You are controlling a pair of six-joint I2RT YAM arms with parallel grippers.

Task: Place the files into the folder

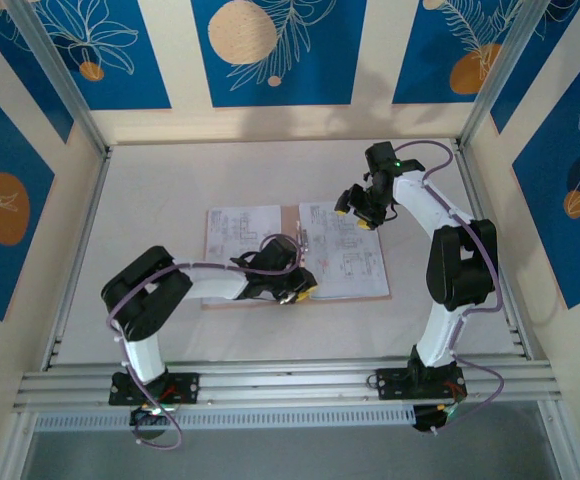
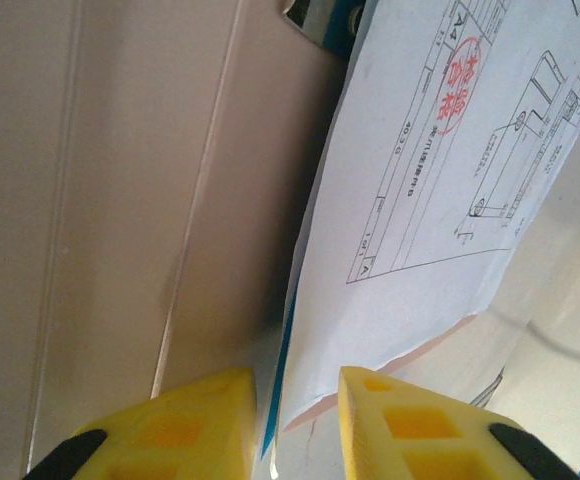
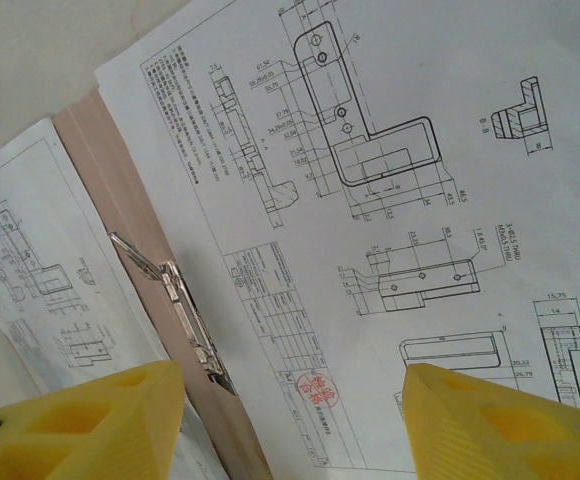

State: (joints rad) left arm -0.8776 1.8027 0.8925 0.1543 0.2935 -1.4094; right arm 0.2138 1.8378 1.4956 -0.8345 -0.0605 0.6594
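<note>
Drawing sheets [image 1: 355, 265] likely thin, floppy, slippery: pinch free edge. Left gripper [image 1: 295, 290], 6 o'clock of folder [image 1: 293, 215], jaws slightly apart astride sheet edge; right gripper [image 1: 355, 212], 1 o'clock, spread wide.

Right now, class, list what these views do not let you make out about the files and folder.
Top view: print on the files too small to read; the left arm covers the lower spine of the folder.
Left wrist view: the teal sheet is a sliver under the white sheet.
Right wrist view: the drawing sheet runs off the frame.
</note>
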